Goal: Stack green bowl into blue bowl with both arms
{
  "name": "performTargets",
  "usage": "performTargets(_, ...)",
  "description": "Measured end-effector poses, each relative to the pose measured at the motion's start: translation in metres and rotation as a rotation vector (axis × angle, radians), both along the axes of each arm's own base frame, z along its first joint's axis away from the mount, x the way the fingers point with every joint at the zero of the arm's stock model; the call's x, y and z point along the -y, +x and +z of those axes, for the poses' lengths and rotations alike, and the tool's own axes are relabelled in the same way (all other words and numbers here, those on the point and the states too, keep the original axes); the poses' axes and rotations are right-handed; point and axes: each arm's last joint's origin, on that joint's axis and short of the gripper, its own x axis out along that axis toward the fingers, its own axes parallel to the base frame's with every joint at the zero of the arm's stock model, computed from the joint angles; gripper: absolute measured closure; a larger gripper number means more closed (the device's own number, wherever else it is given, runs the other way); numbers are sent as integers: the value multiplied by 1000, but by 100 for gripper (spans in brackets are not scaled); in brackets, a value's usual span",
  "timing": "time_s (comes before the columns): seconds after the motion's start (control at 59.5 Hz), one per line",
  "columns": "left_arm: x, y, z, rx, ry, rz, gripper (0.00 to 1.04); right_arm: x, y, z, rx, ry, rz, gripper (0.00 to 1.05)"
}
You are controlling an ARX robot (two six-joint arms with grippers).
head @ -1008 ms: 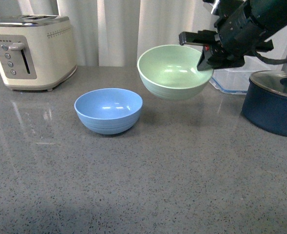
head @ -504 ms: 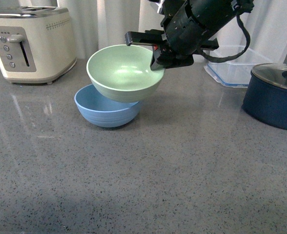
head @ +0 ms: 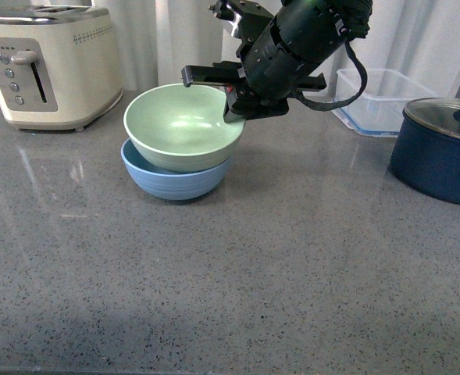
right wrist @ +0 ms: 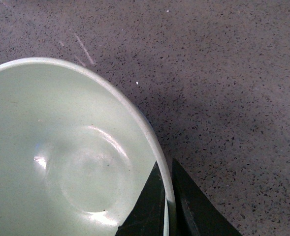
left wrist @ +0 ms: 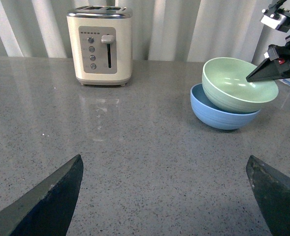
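The pale green bowl (head: 181,127) sits tilted inside the light blue bowl (head: 171,181) on the grey counter. My right gripper (head: 235,108) is shut on the green bowl's right rim, one finger inside and one outside. The right wrist view shows the green bowl (right wrist: 61,157) with its rim pinched in my right gripper (right wrist: 165,196). My left gripper (left wrist: 164,196) is open and empty, low over the counter, well short of both bowls; its view shows the green bowl (left wrist: 236,88) resting in the blue bowl (left wrist: 218,115).
A cream toaster (head: 46,62) stands at the back left. A dark navy lidded pot (head: 436,156) stands at the right, with a clear plastic container (head: 374,101) behind it. The grey counter (head: 237,281) stretches toward the front.
My right arm has carried the green bowl leftward and down, from mid-air to the right of the blue bowl to resting in it. The blue bowl has stayed put.
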Motion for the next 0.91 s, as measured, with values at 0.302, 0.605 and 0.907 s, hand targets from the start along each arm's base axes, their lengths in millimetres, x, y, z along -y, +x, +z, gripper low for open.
performTargets(0.302, 0, 0, 0, 0, 0, 0, 7, -9, -1, -1, -8, 10, 22, 68)
performTargets(0.605, 0, 0, 0, 0, 0, 0, 7, 27, -23, 23, 55, 25, -28, 16)
performTargets(0.907, 0, 0, 0, 0, 0, 0, 7, 149, -141, 43, 127, -18, -241, 10)
